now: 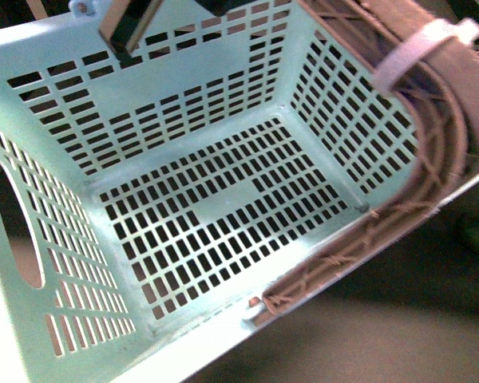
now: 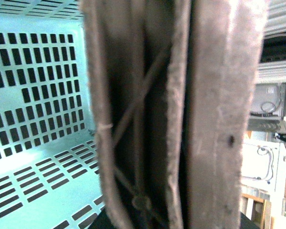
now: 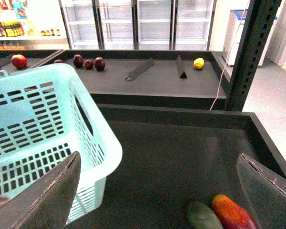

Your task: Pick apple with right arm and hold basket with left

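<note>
The mint-turquoise basket (image 1: 184,104) fills the front view, tilted and empty, with its brown ribbed handle (image 1: 443,144) lying along the right rim. That handle (image 2: 214,119) fills the left wrist view; my left gripper is shut on the basket's far rim and its own fingers do not show. In the right wrist view my right gripper (image 3: 158,155) is open with nothing between its fingers. It hangs over a dark bin, beside the basket's corner (image 3: 93,143). The red and orange apple (image 3: 233,212) lies on the bin floor near one finger (image 3: 267,191), touching a green lump (image 3: 202,217).
A white strap (image 1: 423,48) wraps the handle. The dark bin has raised walls (image 3: 181,113). Behind it a shelf holds small dark red fruits (image 3: 89,62), a red fruit (image 3: 19,60) and a yellow fruit (image 3: 199,63). A dark perforated post (image 3: 250,52) stands beside the bin.
</note>
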You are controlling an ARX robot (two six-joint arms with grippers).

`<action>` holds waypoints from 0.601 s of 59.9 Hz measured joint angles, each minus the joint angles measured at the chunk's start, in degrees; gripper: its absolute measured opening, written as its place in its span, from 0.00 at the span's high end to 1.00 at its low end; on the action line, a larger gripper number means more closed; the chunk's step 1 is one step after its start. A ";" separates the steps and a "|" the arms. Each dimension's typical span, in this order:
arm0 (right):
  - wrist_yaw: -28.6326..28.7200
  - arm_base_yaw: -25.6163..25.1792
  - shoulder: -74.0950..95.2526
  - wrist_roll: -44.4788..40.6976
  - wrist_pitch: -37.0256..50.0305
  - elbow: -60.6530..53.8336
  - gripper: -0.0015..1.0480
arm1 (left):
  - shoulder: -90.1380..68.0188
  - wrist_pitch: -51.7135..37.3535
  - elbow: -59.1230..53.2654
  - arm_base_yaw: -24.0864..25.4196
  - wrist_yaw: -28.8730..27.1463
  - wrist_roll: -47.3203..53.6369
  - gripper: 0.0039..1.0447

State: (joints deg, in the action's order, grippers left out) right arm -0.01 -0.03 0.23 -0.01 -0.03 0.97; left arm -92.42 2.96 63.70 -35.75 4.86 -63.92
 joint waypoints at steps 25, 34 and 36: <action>0.00 0.00 0.00 0.00 0.00 0.00 0.08 | -0.22 -0.11 2.10 -6.86 0.24 0.07 0.86; 0.00 0.00 0.00 0.00 0.00 0.00 0.08 | -0.26 -0.11 2.10 -6.91 0.04 0.09 0.86; 0.00 0.00 0.00 0.00 0.00 0.00 0.08 | -0.26 -0.11 2.10 -6.88 -0.04 0.15 0.86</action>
State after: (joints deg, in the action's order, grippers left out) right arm -0.01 -0.03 0.23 -0.01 -0.03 0.97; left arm -92.68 2.85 65.80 -42.63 4.82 -63.77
